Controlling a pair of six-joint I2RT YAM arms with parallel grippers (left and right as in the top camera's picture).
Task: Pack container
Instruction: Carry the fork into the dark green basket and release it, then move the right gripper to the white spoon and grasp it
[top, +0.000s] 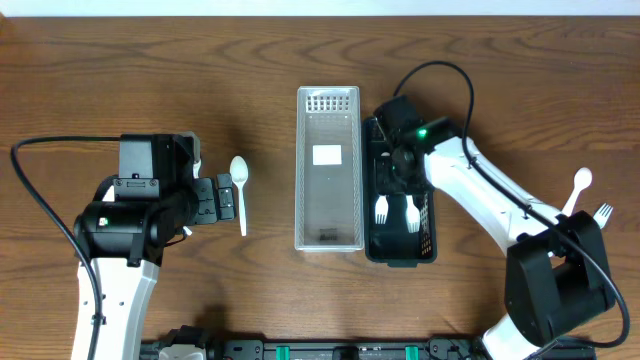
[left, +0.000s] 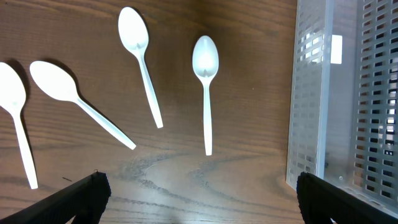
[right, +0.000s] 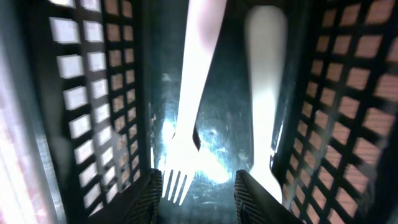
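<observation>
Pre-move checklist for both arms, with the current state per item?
1. Left gripper open: ok.
2. Spoon lying free ahead of the left gripper: ok.
3. Clear container unobstructed from above: ok.
4. Right gripper open, down inside the black basket: ok.
5. Fork clear of the right gripper before lifting: cannot tell, its tines lie between the fingertips.

**Right side cramped, left side open**
Your right gripper (right: 198, 194), fingers apart, sits deep in the black basket (top: 400, 258), with lattice walls close on both flanks and two forks (right: 199, 74) on the floor beneath it. Your left gripper (left: 199, 199), spread wide, has the table (left: 249, 93) ahead. Four spoons (left: 206, 81) lie scattered across that table, and the clear container (left: 308, 106) walls off its right.
</observation>
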